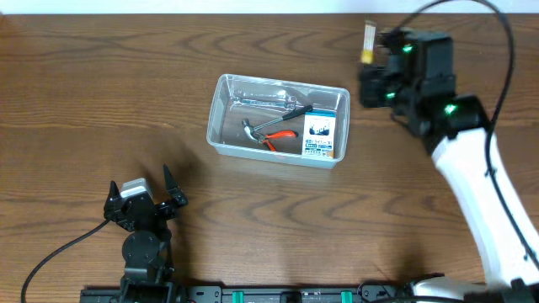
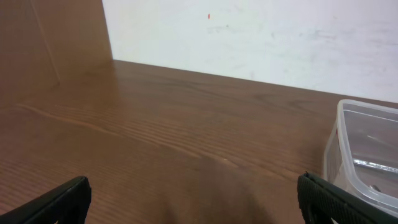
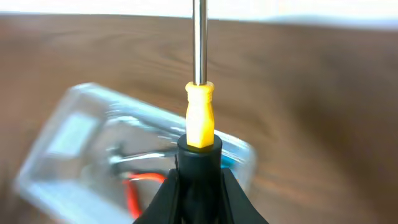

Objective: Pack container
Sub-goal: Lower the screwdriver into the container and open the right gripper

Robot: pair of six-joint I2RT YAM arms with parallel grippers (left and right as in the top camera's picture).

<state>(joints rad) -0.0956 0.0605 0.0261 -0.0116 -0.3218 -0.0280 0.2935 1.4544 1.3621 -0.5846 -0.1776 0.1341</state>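
The clear plastic container (image 1: pixel 221 126) sits mid-table and holds a small hammer (image 1: pixel 251 129), red-handled pliers (image 1: pixel 282 137), a silver wrench (image 1: pixel 265 103) and a blue-and-white box (image 1: pixel 320 135). It also shows blurred in the right wrist view (image 3: pixel 43 155) and at the right edge of the left wrist view (image 2: pixel 364 149). My right gripper (image 3: pixel 199 180) is shut on a screwdriver (image 3: pixel 199 115) with a black-and-yellow handle and steel shaft, held in the air right of the container (image 1: pixel 369 46). My left gripper (image 1: pixel 145 202) is open and empty near the front left.
The wooden table (image 1: pixel 101 84) spreads around the container. A white wall (image 2: pixel 261 37) rises behind the table's far edge. The right arm's white link (image 1: pixel 480 194) reaches in from the front right.
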